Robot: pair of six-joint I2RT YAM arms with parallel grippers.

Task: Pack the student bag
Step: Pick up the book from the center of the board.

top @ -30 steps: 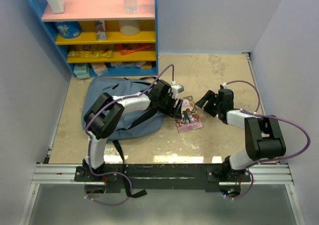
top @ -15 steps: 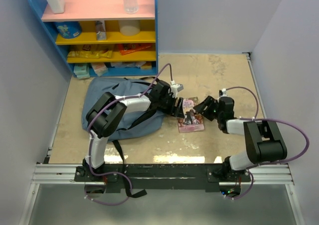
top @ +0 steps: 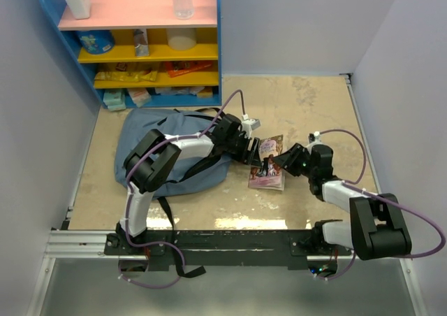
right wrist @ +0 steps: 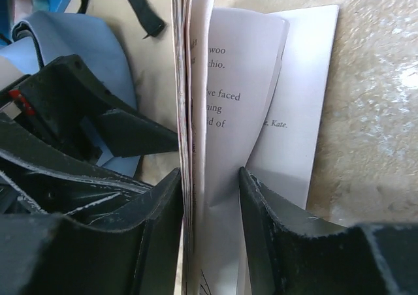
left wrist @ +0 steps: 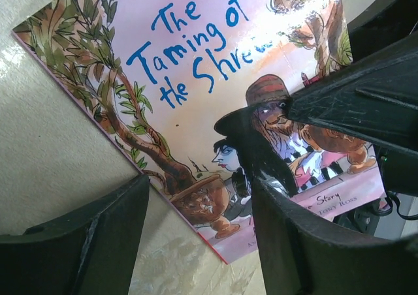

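The right end effector (top: 281, 162) has come in from 3 o'clock and is now closing on the leaves of the book (top: 265, 170), which lay flat on the bench (top: 307, 106) a second ago and is now tipped up. The left end effector (top: 255, 153) hangs spread, holding nothing, at the book's 10 o'clock edge. The bag (top: 140, 128) lies just beside the book at 9 o'clock, so the book looks ready to be carried over.

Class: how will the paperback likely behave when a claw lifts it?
Probably floppy: the paperback has pages curling and fanning apart in the right claw. Likely light, being thin. Its cover looks glossy, so it may slip.
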